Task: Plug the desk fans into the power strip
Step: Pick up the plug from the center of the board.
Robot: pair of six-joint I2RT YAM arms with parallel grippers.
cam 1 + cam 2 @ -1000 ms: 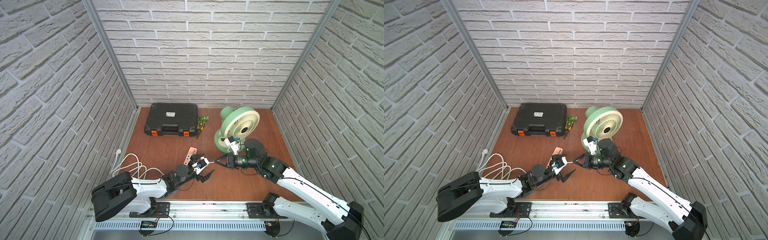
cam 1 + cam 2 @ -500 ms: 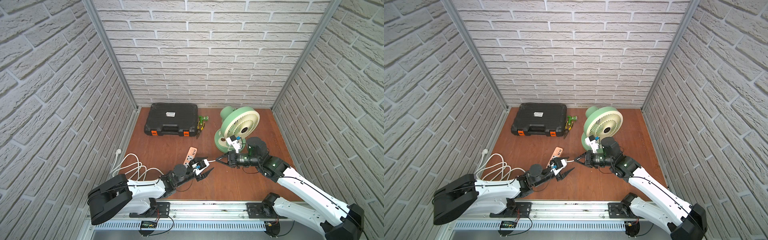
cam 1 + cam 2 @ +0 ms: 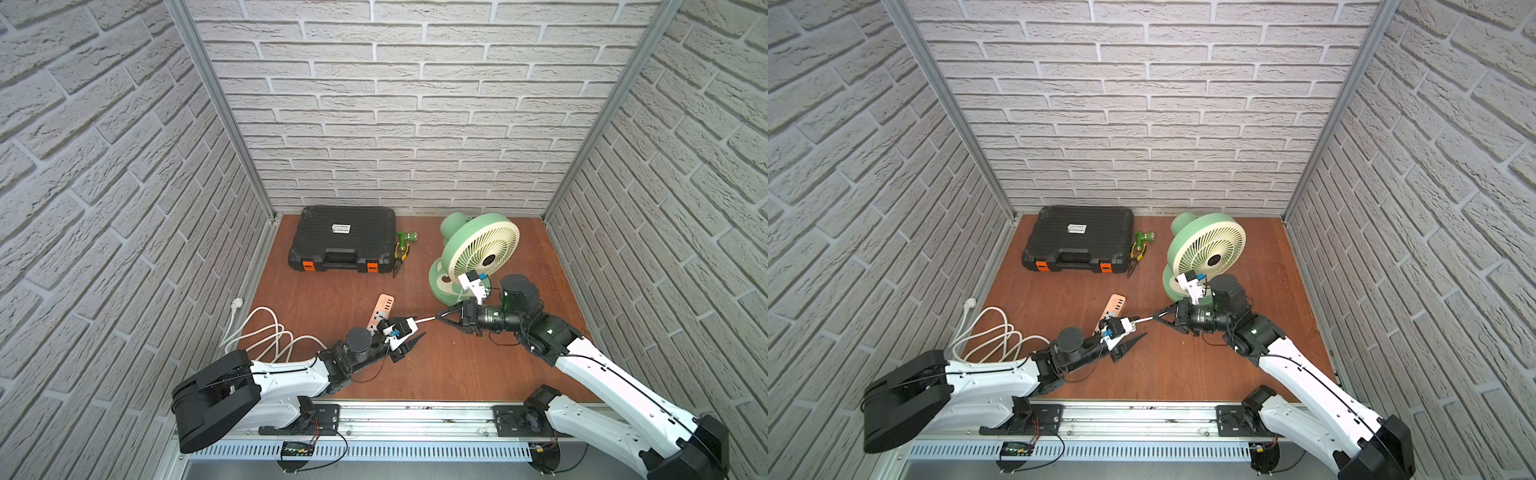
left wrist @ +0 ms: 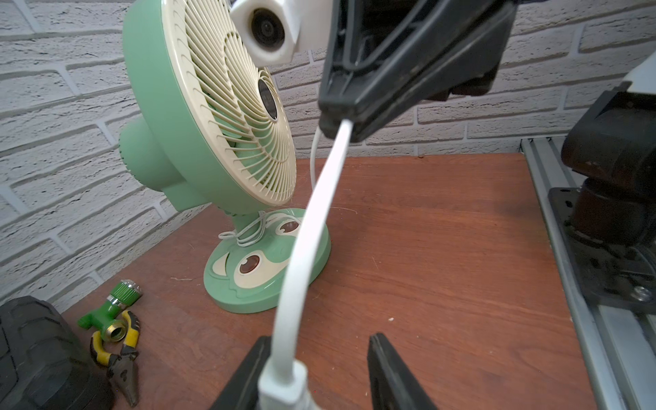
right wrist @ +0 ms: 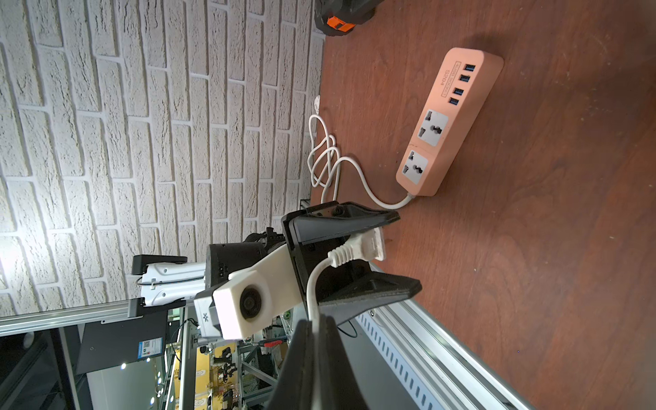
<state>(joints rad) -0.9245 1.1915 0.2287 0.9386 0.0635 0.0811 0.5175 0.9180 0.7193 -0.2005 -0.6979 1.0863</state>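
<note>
So the right gripper (image 3: 436, 318) is clamped tight on the fan's thin white cord (image 4: 312, 220), pinching it right at the fingertips and holding it up off the table (image 3: 457, 365). The cord arcs over to the left gripper (image 3: 415, 328). The plug (image 5: 369, 245) sits between that gripper's jaws, which stand partway apart. In the left wrist view the plug leans on one finger (image 4: 248, 372) with a clear gap to the other, so it isn't pinched from both sides. The plug hangs in the air just beside the strip's near end, apart from it. The fan (image 3: 482, 253) stands upright at the back right of the table, just behind the right wrist, with spare cord bunched around its stem. The strip (image 3: 384, 305) lies flat near the middle, just behind the left gripper, sockets facing up and the USB end toward the back wall. Its thick cable (image 3: 266, 332) is looped on the left side. A black case (image 3: 343, 243) sits at the back left with pliers (image 3: 400, 255) right beside it.
</note>
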